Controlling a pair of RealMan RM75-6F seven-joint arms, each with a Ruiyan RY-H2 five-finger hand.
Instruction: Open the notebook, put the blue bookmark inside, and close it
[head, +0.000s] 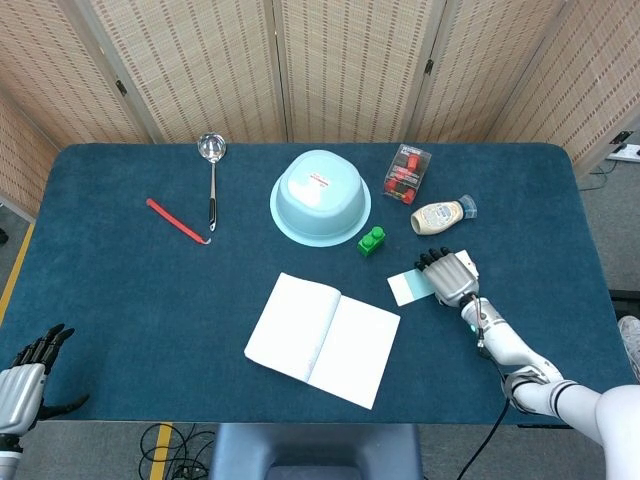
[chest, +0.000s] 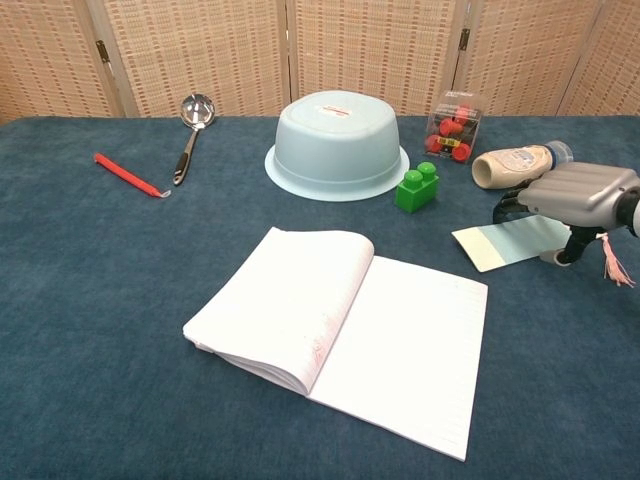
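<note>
Blue bookmark (chest: 508, 243) under right hand (chest: 580, 196) (fingers curled over it); notebook (chest: 340, 331) open.

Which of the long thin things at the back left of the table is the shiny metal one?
The ladle, with its round silver bowl pointing toward the screen. The red stick lying to its left is plainly coloured, not metallic.

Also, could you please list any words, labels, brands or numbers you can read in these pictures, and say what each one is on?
No text here can be read.
Upturned bowl: red label on its base, too small to read.
Squeeze bottle: printed label, blurred.
Clear box: yellow band label, illegible.
Notebook: ruled lines only, no writing visible.
Bookmark: nothing printed that I can see.
</note>
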